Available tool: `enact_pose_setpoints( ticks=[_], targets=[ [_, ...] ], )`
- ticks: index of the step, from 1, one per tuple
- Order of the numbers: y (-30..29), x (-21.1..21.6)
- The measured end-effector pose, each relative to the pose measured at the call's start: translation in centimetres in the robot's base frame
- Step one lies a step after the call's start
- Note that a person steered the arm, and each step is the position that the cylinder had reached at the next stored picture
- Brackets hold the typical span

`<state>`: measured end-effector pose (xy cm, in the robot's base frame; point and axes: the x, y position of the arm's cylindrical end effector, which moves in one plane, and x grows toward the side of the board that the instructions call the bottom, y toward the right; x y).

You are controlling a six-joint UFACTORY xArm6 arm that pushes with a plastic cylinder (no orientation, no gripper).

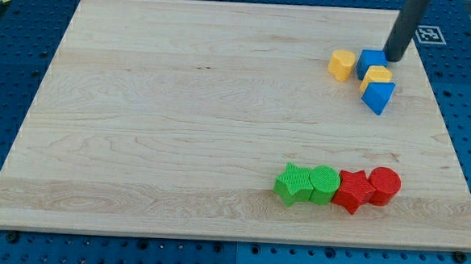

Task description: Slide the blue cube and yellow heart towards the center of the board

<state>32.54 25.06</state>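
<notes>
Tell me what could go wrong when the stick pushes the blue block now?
1. My tip sits at the blue cube's right edge, and the cube touches a yellow block and sits close to the blue triangle block. A push could drag the triangle along too.
2. Another yellow block lies just to the cube's left, so it may get shoved off sideways.
3. I cannot tell which yellow block is the heart, so the wrong one might travel to the centre.

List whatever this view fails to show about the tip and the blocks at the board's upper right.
- My tip: whether it touches the blue cube cannot be told; they overlap in the camera view.
- Yellow heart: too small to confirm its shape; a yellow block covers part of the cube.
- Rod's upper part: cut off by the view's top.
</notes>
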Motion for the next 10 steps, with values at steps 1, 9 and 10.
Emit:
enact_pose_setpoints(
  ticks=[1,9,10],
  targets=[
    [0.1,1.6],
    [-15.2,2.2],
    [-17.9,2.2]
  ],
)
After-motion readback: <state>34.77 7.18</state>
